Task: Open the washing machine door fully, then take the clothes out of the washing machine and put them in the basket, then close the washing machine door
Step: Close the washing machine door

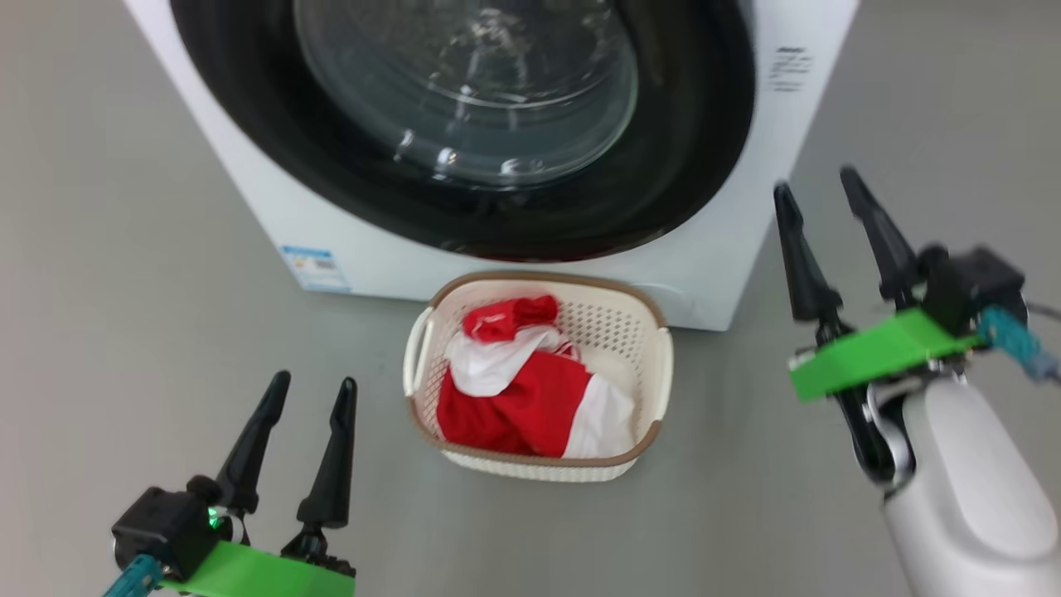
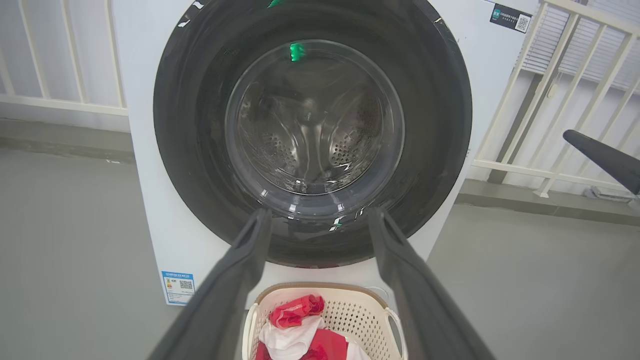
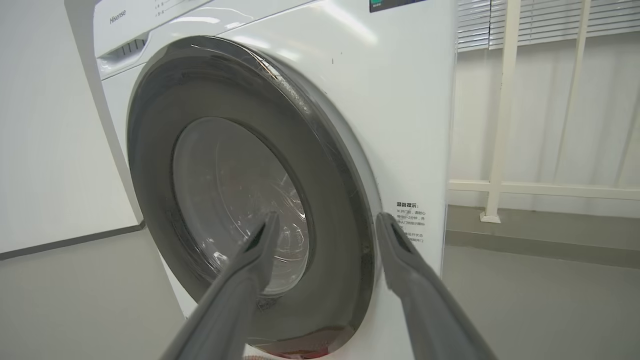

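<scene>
Glossy black-rimmed round glass door, judged shut, is seen just ahead of R gripper, L gripper farther; both spread, empty

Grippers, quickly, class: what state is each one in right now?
Left gripper: open, holding nothing.
Right gripper: open, holding nothing.

Door shut, blocks entry; basket top open w/ clothes inside.
</scene>
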{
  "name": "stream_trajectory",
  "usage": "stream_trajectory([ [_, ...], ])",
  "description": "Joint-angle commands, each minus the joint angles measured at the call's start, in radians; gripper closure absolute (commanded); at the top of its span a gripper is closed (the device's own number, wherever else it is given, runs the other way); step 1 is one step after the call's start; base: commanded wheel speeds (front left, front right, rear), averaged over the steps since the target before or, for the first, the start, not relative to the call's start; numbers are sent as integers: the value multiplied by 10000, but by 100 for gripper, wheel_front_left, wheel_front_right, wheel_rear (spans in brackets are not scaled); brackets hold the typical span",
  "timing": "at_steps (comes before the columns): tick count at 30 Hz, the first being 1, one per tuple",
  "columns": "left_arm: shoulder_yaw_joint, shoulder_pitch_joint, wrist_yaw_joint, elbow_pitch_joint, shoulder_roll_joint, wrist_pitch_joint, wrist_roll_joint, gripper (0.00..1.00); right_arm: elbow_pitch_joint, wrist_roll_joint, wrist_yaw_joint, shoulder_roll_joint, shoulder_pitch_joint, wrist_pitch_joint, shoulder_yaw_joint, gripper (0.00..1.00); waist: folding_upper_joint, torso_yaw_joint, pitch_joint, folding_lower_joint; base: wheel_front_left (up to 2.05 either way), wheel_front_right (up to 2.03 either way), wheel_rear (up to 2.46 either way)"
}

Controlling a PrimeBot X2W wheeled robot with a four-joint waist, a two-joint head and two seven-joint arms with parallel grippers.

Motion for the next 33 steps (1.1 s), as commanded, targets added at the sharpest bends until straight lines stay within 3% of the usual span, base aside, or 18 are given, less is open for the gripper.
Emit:
stream_trajectory([
  [1, 371, -44, -56, -193, 273, -76, 4, 0, -357, -105, -11, 161, 69, -53, 116, 0, 0, -611, -586, 0, 0, 0, 0],
  [15, 877, 588, -56, -290, 449, -76, 174, 0, -2106, -449, -11, 288, 2614, -53, -1150, 0, 0, -1954, -1405, 0, 0, 0, 0],
  [33, 1355, 1038, -56, -251, 501, -76, 461, 0, -3593, -682, -11, 292, 4711, -53, -1959, 0, 0, -2200, -1749, 0, 0, 0, 0],
])
